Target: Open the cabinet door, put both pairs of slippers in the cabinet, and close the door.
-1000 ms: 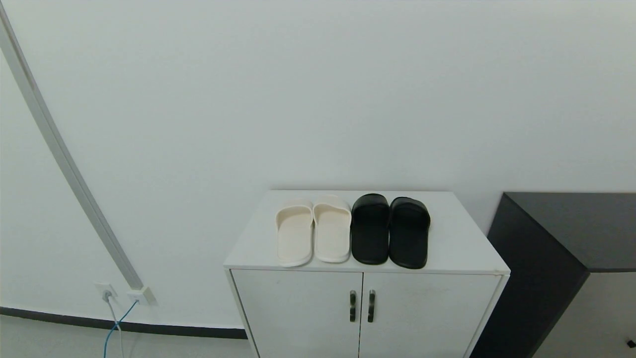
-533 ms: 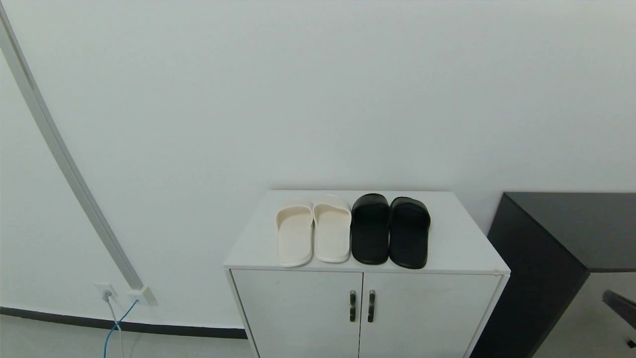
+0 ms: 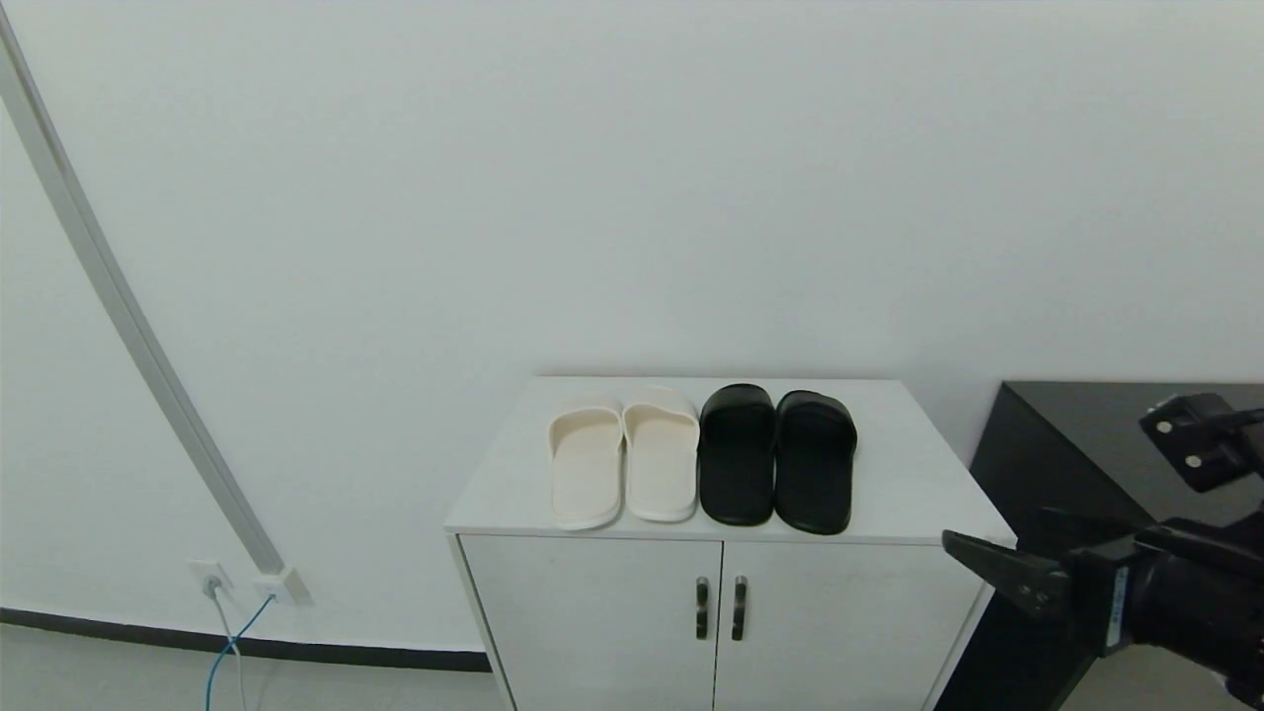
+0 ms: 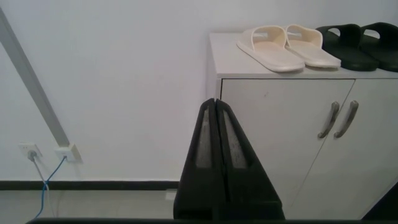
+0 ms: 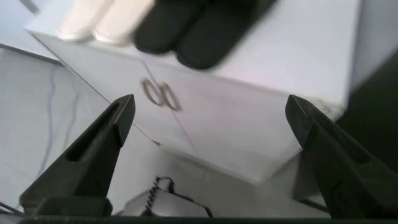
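while a second earlier none of that arm showed in the head view, the right gripper (image 5: 210, 106) had by now swung in from the lower right. its fingers (image 3: 997, 573) were spread wide, holding nothing, short of the right front corner of the white cabinet (image 3: 918, 484). the left gripper (image 4: 216, 130) faced the cabinet's left front edge from well back, fingers pressed together and empty. both doors were shut as before, their dark handles (image 3: 702, 607) side by side. on top, unmoved, the cream slippers (image 3: 622, 459) lay just left of the black slippers (image 3: 775, 459), toes towards the wall. a dark counter (image 3: 1086, 434) stood to the right.
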Robot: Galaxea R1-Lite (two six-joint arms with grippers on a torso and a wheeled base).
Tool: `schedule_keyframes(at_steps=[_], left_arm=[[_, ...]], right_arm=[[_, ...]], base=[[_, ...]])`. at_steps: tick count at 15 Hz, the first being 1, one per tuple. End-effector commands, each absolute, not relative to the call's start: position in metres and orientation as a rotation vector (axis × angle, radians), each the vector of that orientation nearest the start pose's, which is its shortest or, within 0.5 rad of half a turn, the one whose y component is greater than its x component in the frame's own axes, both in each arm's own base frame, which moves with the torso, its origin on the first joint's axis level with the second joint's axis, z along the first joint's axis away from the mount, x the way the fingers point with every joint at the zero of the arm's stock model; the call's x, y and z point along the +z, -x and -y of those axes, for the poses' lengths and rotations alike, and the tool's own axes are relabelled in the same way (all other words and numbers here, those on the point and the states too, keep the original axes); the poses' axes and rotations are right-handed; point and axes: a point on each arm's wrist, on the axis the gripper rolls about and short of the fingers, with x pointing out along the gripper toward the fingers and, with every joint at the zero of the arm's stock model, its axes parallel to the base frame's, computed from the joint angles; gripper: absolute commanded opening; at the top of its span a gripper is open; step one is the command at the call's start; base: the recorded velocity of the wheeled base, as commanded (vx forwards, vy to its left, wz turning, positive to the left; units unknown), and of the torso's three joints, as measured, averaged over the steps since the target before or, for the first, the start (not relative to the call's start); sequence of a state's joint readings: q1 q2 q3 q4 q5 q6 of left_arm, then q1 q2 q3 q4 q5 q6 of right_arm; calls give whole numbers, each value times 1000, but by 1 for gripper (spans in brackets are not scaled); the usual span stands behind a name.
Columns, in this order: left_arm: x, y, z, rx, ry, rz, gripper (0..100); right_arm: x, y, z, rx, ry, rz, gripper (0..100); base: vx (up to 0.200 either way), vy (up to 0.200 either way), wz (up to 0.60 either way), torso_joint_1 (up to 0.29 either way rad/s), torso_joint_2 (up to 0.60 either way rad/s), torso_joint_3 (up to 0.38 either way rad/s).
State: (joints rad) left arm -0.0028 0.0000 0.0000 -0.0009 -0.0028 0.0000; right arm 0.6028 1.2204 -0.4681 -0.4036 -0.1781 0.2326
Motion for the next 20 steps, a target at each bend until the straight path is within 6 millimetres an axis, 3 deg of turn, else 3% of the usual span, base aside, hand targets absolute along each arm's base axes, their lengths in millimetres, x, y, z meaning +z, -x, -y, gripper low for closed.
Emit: schedule_keyframes(at_steps=[1,3,6,11,14,20], left_arm=[[76,23,0,-3,0,0,0],[76,23,0,-3,0,0,0],[76,23,0,-5,3,0,0],[76,23,0,-5,6,2,0],[76,23,0,-5,8,2,0],[76,23,0,-5,8,0,0]], right_arm=[[178,-169,-127,376,-57,-421,100],[178,-180,-143,344,-47,-420,100],[181,-200,-183,283,-62,-397,100],[153,-243,-239,126,-52,-397,100],[139,-267,-255,59,-38,-387,100],[114,-328,-265,-88,-47,-353,100]], base=[[0,0,0,0,0,0],[0,0,0,0,0,0],[0,0,0,0,0,0],[0,0,0,0,0,0],[0,0,0,0,0,0],[0,0,0,0,0,0]])
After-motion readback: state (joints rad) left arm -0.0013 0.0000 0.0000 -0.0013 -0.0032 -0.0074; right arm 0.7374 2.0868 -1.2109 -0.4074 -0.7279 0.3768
